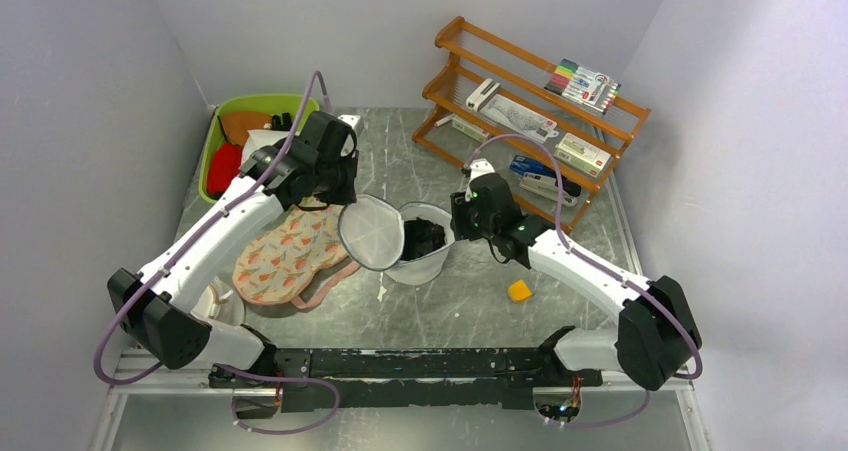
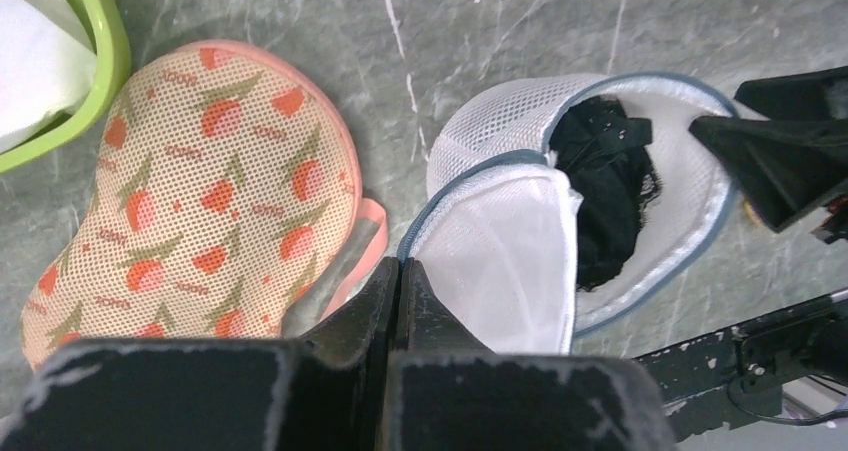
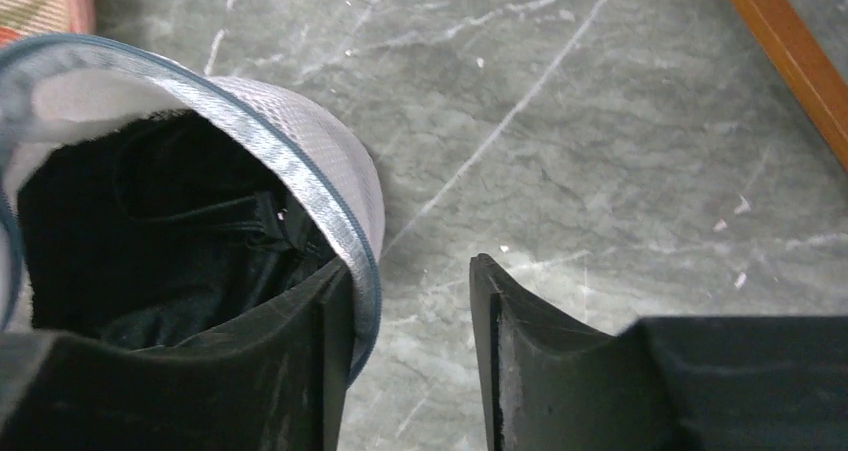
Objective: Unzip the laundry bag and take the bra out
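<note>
Left pincer (image 2: 400,269) pressed shut on the flap rim of the laundry bag (image 2: 500,241), right pincer (image 3: 412,311) spread at the bag's rim and nearer, bra (image 3: 170,261) inside to its left.

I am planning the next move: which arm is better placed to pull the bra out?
Right. The right gripper is open at the rim beside the bra; the left gripper is shut on the laundry bag, holding its lid half open.
</note>
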Action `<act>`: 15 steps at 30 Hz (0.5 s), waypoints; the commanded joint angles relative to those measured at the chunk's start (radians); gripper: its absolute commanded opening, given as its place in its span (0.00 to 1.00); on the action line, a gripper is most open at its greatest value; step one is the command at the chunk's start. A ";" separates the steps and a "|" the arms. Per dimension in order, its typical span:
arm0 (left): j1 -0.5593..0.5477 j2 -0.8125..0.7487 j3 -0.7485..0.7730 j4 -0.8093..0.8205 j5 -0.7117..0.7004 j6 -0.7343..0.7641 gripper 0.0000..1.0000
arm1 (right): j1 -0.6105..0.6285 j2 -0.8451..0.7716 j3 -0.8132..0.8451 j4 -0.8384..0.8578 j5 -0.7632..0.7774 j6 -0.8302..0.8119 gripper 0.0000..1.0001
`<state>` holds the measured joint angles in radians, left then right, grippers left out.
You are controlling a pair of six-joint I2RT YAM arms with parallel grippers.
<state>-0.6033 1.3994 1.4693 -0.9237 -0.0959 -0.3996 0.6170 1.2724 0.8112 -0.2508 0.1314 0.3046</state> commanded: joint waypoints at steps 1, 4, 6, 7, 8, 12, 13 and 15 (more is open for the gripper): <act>0.024 -0.023 -0.026 0.023 0.008 0.035 0.07 | -0.010 0.023 0.009 0.107 -0.082 -0.040 0.40; 0.031 -0.013 -0.022 -0.005 -0.049 0.082 0.07 | -0.011 0.050 0.020 0.108 -0.123 -0.035 0.26; 0.035 -0.010 -0.028 -0.015 -0.092 0.100 0.07 | -0.010 0.059 0.022 0.105 -0.144 -0.024 0.17; 0.036 -0.011 -0.034 -0.017 -0.119 0.108 0.07 | -0.011 0.060 0.013 0.114 -0.165 -0.019 0.16; 0.036 -0.014 -0.042 -0.017 -0.149 0.113 0.07 | -0.011 0.061 0.000 0.126 -0.184 -0.013 0.16; 0.036 -0.008 -0.044 -0.049 -0.325 0.109 0.11 | -0.011 0.055 -0.038 0.160 -0.240 0.012 0.15; 0.036 -0.005 -0.044 -0.057 -0.367 0.109 0.14 | -0.011 0.049 -0.046 0.172 -0.247 0.016 0.14; 0.035 -0.002 -0.050 -0.059 -0.402 0.124 0.24 | -0.011 0.034 -0.051 0.184 -0.259 0.012 0.14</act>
<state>-0.5774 1.3998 1.4303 -0.9478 -0.3267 -0.3092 0.6106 1.3296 0.7853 -0.1184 -0.0719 0.3042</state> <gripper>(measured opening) 0.165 0.147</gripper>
